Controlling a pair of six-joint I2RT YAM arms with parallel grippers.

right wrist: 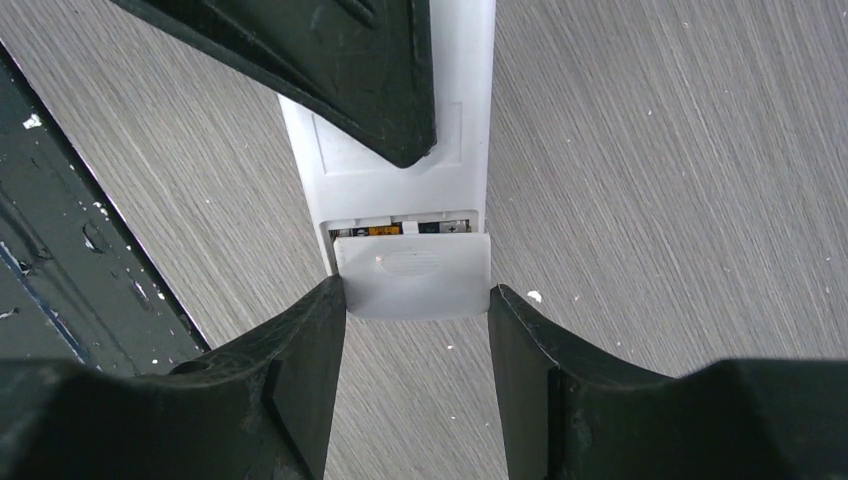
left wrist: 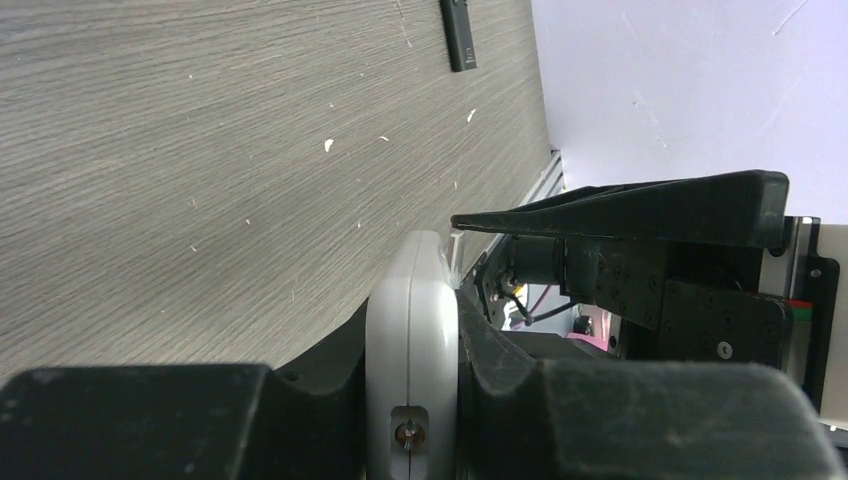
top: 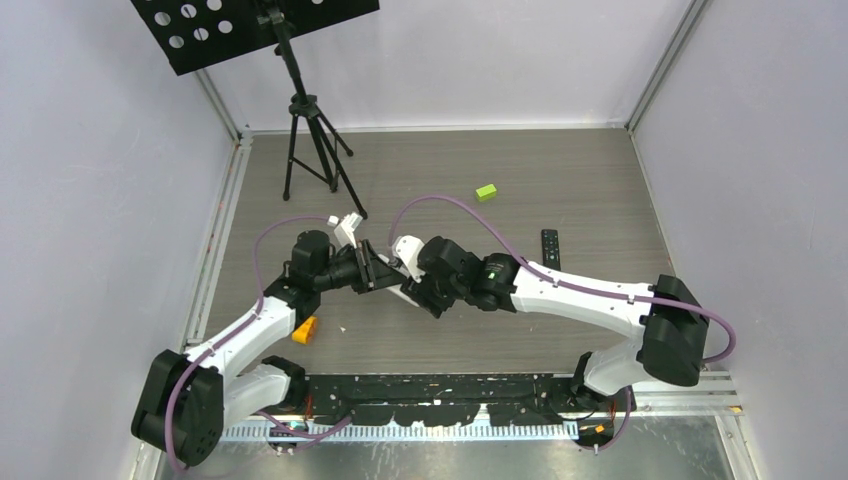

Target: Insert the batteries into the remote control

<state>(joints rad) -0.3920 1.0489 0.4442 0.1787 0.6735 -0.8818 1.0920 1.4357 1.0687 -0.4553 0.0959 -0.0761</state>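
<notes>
One remote (right wrist: 392,185) — long axis bridging left claw (left wrist: 412,340) and right claw (right wrist: 415,293).

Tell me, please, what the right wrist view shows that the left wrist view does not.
Only the right wrist view: the battery cover, not fully closed, pinched between the right gripper fingertips, with batteries showing in the gap above it. Only the left wrist view: a black remote lying far off on the table, and the left gripper clamped on the white remote. Both: the white remote and the wood-grain table.
</notes>
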